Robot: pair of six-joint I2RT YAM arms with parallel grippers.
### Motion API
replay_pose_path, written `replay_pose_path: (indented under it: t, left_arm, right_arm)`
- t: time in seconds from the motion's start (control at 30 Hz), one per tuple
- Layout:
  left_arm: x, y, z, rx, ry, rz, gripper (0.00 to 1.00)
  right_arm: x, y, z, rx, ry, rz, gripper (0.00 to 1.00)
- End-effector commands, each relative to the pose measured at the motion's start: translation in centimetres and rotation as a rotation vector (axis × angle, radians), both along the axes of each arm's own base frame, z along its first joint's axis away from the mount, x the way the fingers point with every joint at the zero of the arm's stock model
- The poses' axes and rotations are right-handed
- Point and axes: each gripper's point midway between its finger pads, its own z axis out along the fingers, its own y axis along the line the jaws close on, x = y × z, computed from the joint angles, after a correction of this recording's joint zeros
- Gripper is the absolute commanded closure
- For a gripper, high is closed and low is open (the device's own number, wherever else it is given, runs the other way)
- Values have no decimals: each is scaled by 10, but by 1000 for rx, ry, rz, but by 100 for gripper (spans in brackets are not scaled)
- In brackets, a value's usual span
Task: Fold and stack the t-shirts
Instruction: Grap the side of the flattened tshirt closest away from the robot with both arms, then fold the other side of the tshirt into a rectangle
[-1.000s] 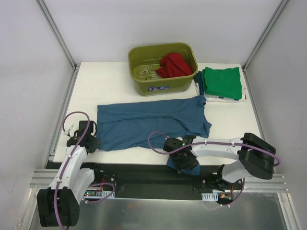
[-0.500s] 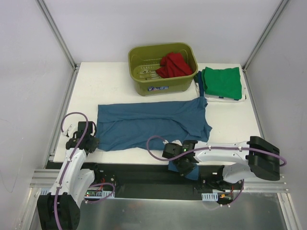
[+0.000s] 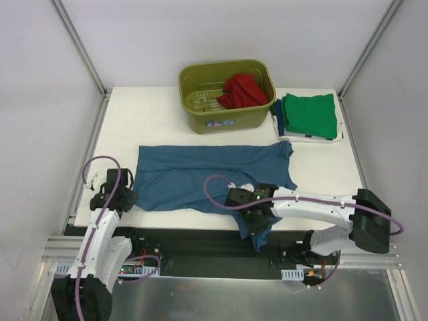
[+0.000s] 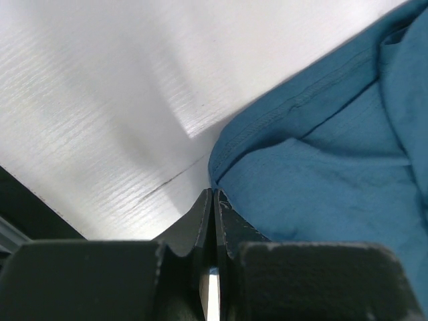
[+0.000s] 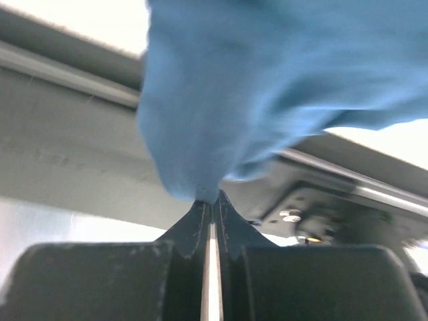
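Note:
The teal-blue t-shirt (image 3: 200, 175) lies spread across the table's near half. My left gripper (image 3: 124, 199) is shut at its near-left corner; in the left wrist view the hem (image 4: 294, 107) runs right into the closed tips (image 4: 213, 194). My right gripper (image 3: 257, 215) is shut on the shirt's near-right part, and bunched cloth (image 5: 267, 87) hangs over the front edge from its tips (image 5: 212, 198). The bright green t-shirt (image 3: 309, 115) lies folded at the back right. The red t-shirt (image 3: 241, 90) lies crumpled in the tub.
The olive-green plastic tub (image 3: 227, 119) stands at the back centre. The green shirt rests on a white board (image 3: 311, 138) with a dark blue edge beside it. Metal frame posts (image 3: 79, 47) stand at the back corners. A dark rail (image 3: 194, 241) runs below the table's front edge.
My right gripper has shifted slightly up and left with the cloth, and the teal cloth now hangs narrower below the front edge. The left gripper has hardly moved.

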Motion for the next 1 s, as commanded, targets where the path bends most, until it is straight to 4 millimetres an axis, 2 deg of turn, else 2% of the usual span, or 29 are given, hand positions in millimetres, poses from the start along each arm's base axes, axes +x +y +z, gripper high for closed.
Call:
replay_pose_path:
  t: [0.0, 0.17, 0.27, 0.4, 0.5, 0.7, 0.83, 0.87, 0.93, 0.97]
  left_arm:
    - [14, 0, 23, -17, -52, 26, 100]
    - [38, -11, 44, -71, -105, -19, 100]
    - [53, -14, 51, -83, -118, -35, 100]
    - [71, -13, 58, -83, -104, -42, 100]
    - [84, -12, 59, -77, -94, -52, 100]
    - [108, -10, 55, -68, -44, -56, 100]
    - [120, -6, 48, -57, 1, -51, 100]
    - [122, -5, 42, -53, 24, -47, 100]
    - [129, -1, 42, -35, 31, -37, 100]
    - [130, 0, 37, -30, 52, -35, 100]
  right_arm:
    - [45, -38, 34, -138, -172, -54, 99]
    - [95, -50, 67, -134, -300, -127, 99]
    - [122, -58, 81, -163, -357, -153, 99]
    - [162, -65, 103, -182, -440, -221, 99]
    - [186, -68, 111, -190, -468, -226, 99]
    - [231, -73, 112, -235, -488, -127, 99]
    - [262, -73, 95, -277, -435, -69, 98]
    - [274, -68, 97, -258, -442, -62, 98]
    - [294, -70, 84, -268, -400, -16, 98]
    - [312, -67, 89, -249, -429, -17, 97]
